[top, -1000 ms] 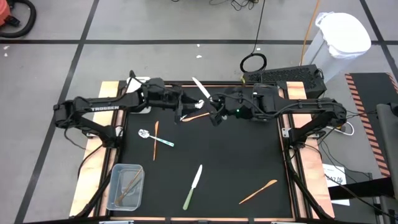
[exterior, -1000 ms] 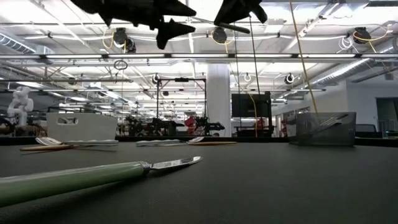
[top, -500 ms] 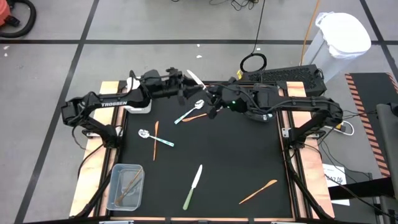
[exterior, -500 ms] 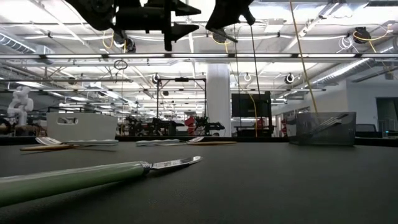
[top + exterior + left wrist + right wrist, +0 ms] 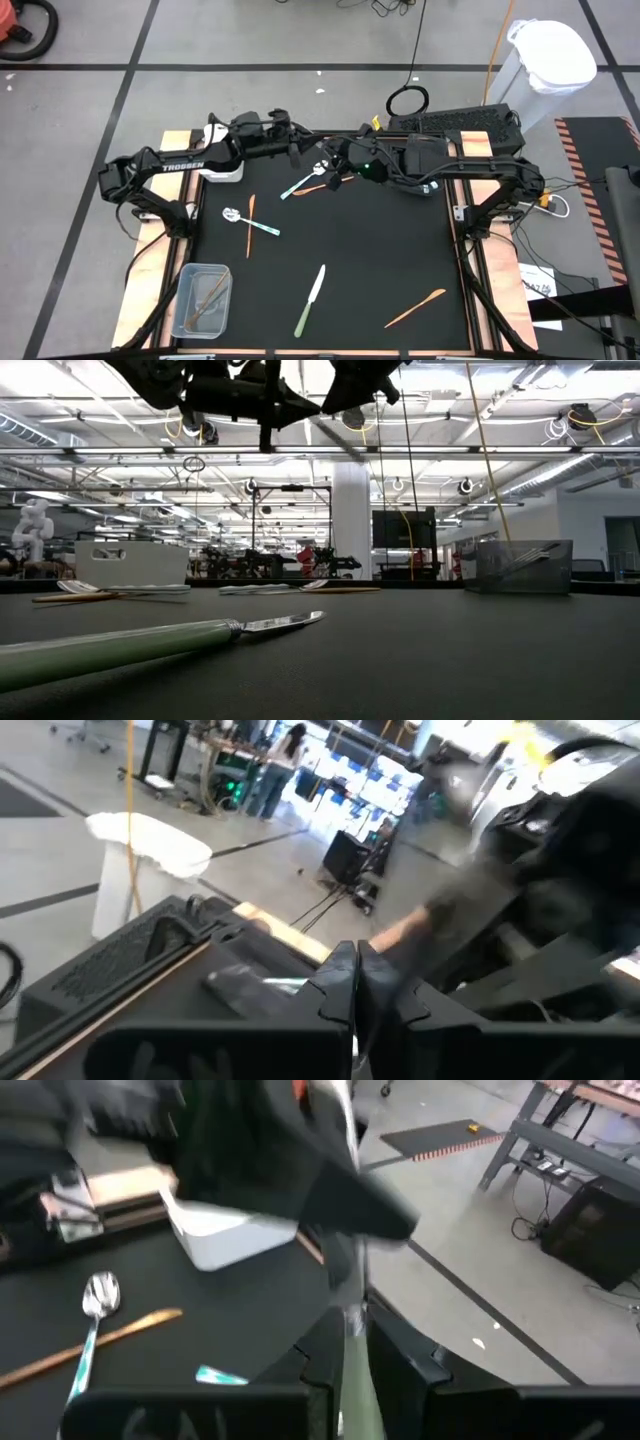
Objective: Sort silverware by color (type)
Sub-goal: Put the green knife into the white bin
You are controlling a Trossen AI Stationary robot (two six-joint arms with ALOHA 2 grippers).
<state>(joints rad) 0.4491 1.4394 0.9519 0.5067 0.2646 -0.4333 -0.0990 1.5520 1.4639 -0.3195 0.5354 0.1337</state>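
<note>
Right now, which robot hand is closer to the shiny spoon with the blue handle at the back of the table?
The right one. The right gripper hangs just beside the spoon, almost above its bowl. The left gripper is farther back, near the table's rear edge.

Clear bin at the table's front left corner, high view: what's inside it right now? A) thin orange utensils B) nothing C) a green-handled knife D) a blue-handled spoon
A: in the high view, thin orange utensils lie in the clear bin, while the green-handled knife rests on the mat outside it.
</note>
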